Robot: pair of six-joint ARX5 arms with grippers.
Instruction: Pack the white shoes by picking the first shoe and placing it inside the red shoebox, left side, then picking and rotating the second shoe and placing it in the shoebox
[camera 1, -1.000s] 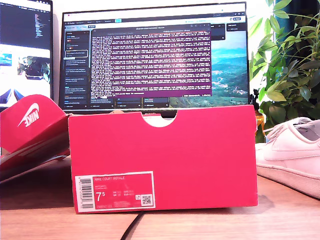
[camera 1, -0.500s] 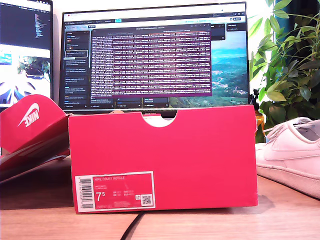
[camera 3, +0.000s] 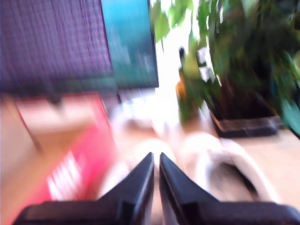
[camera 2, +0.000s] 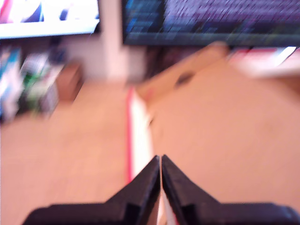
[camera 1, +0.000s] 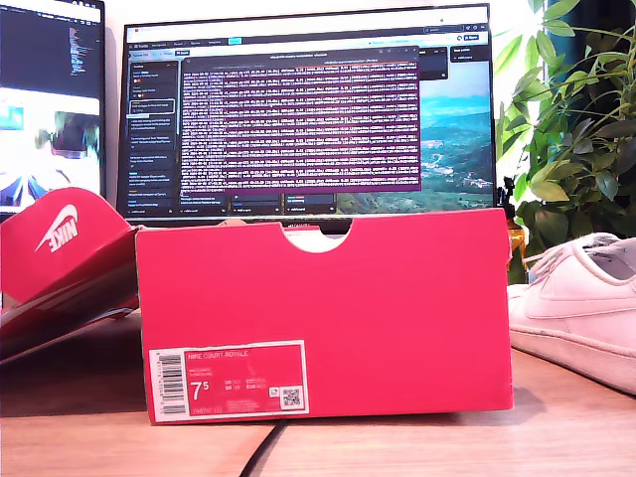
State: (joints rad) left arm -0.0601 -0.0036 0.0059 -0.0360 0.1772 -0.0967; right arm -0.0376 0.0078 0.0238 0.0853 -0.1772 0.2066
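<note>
The red shoebox (camera 1: 328, 298) stands open in the middle of the exterior view, its 7.5 label facing the camera. One white shoe (camera 1: 576, 308) rests on the table at the exterior view's right, cut off by the frame. No arm shows in that view. In the blurred first wrist view my first gripper (camera 2: 161, 160) is shut on nothing above a thin red-and-white edge (camera 2: 133, 136); I cannot tell whether it is box or lid. My second gripper (camera 3: 156, 157) is also shut and empty, with the red box (camera 3: 79, 150) to one side and blurred white shoe shapes (camera 3: 201, 147) beyond its tips.
The red lid (camera 1: 60, 248) with a white swoosh leans at the exterior view's left. Two monitors (camera 1: 308, 109) stand behind the box and a potted plant (camera 1: 576, 119) fills the exterior view's right. A black cable (camera 1: 260, 452) runs under the box's front.
The box, lid and shoe have not moved in the exterior view. Only the pictures on the two monitors have shifted.
</note>
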